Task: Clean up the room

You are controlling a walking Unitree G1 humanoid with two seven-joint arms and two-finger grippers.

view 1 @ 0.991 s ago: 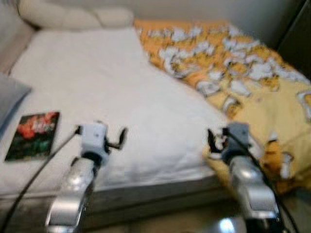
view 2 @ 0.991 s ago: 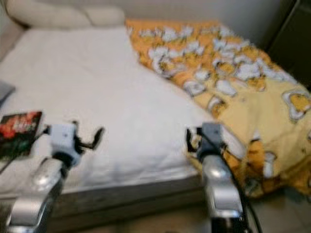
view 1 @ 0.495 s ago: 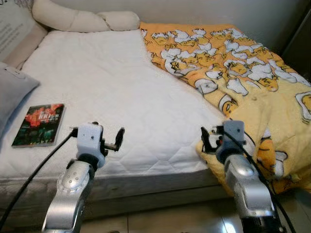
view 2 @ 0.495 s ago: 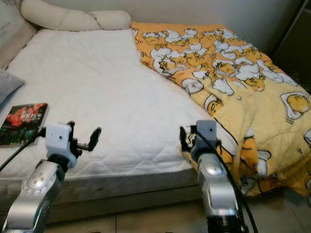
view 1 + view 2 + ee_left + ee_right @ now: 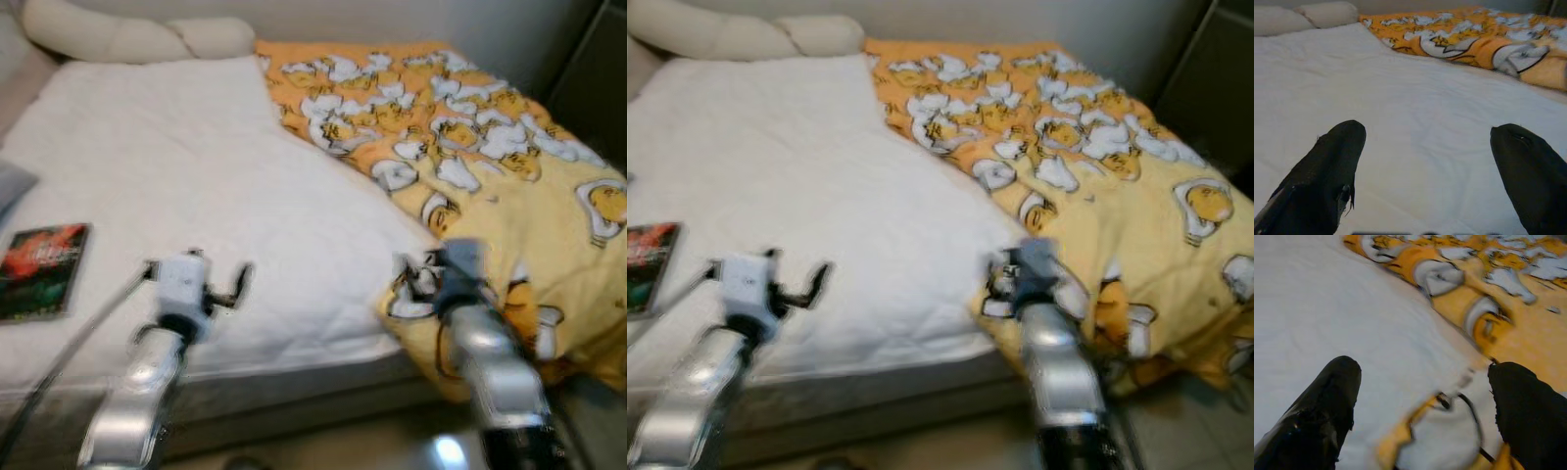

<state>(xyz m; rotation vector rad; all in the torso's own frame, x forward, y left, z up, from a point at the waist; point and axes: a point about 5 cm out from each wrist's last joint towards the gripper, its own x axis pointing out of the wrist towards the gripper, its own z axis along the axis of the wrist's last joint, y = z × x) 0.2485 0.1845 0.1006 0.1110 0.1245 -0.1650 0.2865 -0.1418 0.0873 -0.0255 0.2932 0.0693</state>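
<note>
My view has swung right; the book [image 5: 41, 270] now appears nearer its left edge. Both claws, left claw [image 5: 1427, 171] and right claw [image 5: 1425, 406], stay spread over the bed [image 5: 176, 176], right one at the blanket [image 5: 490, 166].

A bed [image 5: 774, 176] with a bare white mattress lies before me, two cream pillows [image 5: 735, 37] at its head and a yellow-orange cartoon-print blanket [image 5: 1097, 166] bunched over its right side, spilling off the near corner. My left end effector [image 5: 798, 284] hovers over the mattress's near edge with fingers apart; my right end effector [image 5: 1004, 279] sits at the blanket's near edge. A dark book [image 5: 647, 264] lies flat on the mattress, well left of my left end effector.
</note>
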